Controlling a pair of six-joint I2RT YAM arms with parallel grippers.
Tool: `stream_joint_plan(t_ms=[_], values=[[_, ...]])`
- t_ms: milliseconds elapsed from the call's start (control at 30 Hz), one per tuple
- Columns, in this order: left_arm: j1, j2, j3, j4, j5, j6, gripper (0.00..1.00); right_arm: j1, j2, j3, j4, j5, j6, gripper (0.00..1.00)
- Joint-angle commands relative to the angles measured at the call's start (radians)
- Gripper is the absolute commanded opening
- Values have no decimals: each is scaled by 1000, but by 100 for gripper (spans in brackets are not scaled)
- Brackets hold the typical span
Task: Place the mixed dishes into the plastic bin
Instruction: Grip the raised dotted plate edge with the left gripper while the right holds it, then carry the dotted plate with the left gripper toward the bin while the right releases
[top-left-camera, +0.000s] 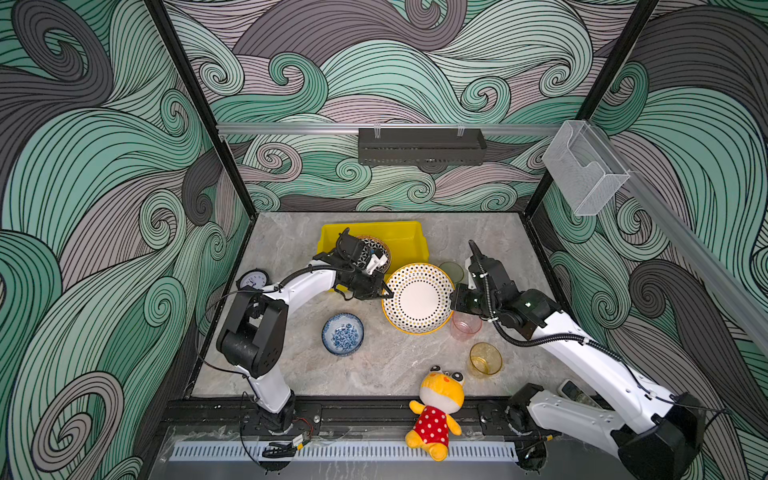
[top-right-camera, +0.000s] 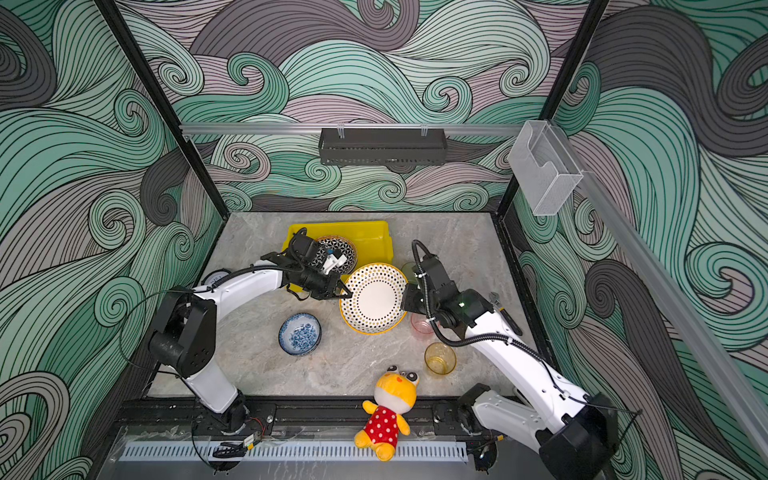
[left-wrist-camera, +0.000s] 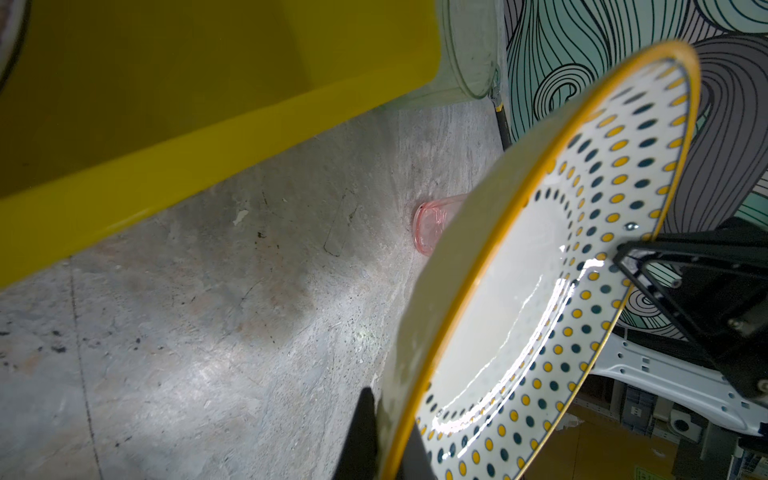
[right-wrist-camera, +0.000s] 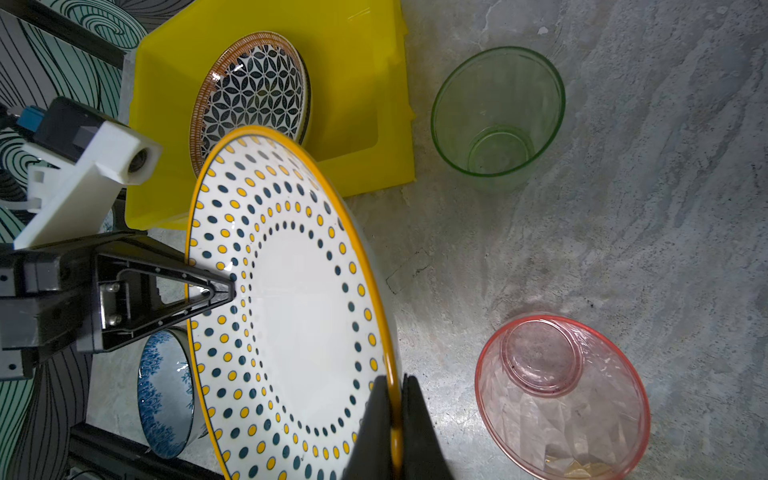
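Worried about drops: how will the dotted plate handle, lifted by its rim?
The dotted plate looks glossy, so probably slippery in a rim pinch. It seems rigid ceramic, likely heavy and breakable. The left hand and right hand pinch opposite edges, probably steadying it.

Jaws closed on both: left end effector (top-left-camera: 388, 292) and right end effector (top-left-camera: 453, 300) pinch opposite rims of dotted plate (top-left-camera: 417, 298). Arms bent at elbow, reaching inward, forearms angled toward each other.
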Motion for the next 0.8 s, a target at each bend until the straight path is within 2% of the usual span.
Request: stream_joint_plan(t_ms=[0,167,300,467,633,767], values=[[0,-63,24,-29,15,23,0,11,-12,4,112,-67,24,6],[19,-101,27,-44,12,17,0,12,-14,-5,105,-51,23,12],[25,-132,20,-21,18,-17,0,12,-12,-18,104,-57,20,25],[40,-158,32,-44,-9,-20,0,12,-23,-26,110,-52,18,31],[56,-182,45,-66,-24,-22,0,11,-32,-19,101,-34,11,48],[69,-195,71,-118,-85,-5,0,11,-45,-11,70,0,-12,54]])
